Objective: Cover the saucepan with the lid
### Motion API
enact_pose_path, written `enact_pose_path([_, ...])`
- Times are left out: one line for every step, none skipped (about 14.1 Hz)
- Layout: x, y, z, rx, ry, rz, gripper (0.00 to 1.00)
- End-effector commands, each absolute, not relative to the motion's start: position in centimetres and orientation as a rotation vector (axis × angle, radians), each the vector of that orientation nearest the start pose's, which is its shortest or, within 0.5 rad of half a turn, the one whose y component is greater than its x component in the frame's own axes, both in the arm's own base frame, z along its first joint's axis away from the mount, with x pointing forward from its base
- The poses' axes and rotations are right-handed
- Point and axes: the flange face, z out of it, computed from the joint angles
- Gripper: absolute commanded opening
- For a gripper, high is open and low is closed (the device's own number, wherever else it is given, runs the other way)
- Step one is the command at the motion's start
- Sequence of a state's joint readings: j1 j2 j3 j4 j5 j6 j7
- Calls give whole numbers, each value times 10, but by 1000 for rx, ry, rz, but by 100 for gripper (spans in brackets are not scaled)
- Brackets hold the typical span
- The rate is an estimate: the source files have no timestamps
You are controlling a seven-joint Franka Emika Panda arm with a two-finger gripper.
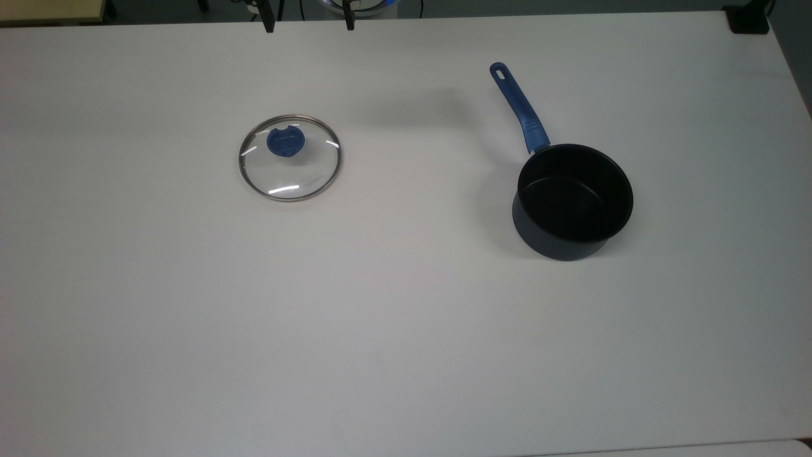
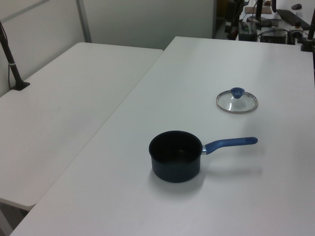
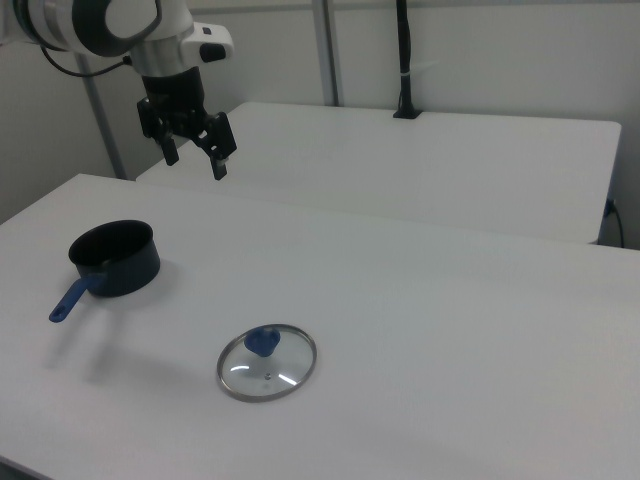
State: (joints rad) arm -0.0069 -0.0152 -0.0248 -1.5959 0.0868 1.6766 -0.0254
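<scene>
The lid (image 1: 290, 158), clear glass with a steel rim and a blue knob, lies flat on the white table (image 1: 393, 317) at the top view's left; it also lies near the front in the right view (image 3: 266, 361) and toward the far right in the left view (image 2: 236, 101). The saucepan (image 1: 573, 200) stands upright and empty at the top view's right, its blue handle (image 1: 519, 108) pointing to the far edge. In the right view my gripper (image 3: 194, 160) hangs open, high above the table, behind and to the right of the saucepan (image 3: 114, 258), holding nothing.
A second white table (image 2: 59, 113) adjoins this one on the left view's left, with a black post (image 2: 11, 59) clamped at its far edge. Cluttered equipment (image 2: 266, 24) stands beyond the table's far end in the left view.
</scene>
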Motion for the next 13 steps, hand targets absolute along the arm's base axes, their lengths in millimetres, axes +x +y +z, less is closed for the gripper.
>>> enact_pose_path([554,-12,639,-3068,-20,-134,100])
enact_pose_path([554,-12,638,-3068,-29,-130,100])
enact_pose_path([551,-12,639,-3070,-63,-119,100])
enact_pose_path([550,-13,636,-3072,-143,-98,100])
enact_pose_path([551,-19,632,-3081,-191,-95,100])
enact_pose_path([552,-28,626,-3095,-318,-80,100])
enact_pose_path([551,-35,615,-3105,-417,-42,100])
enact_pose_path([550,-42,611,-3130,-424,-22,100])
enact_pose_path([550,-45,608,-3146,-425,-9,100])
enact_pose_path([550,-48,600,-3161,-425,21,100])
enact_pose_path([547,-52,588,-3177,-426,60,100])
enact_pose_path([546,-57,575,-3202,-433,90,100])
enact_pose_path([546,-60,556,-3220,-446,119,100])
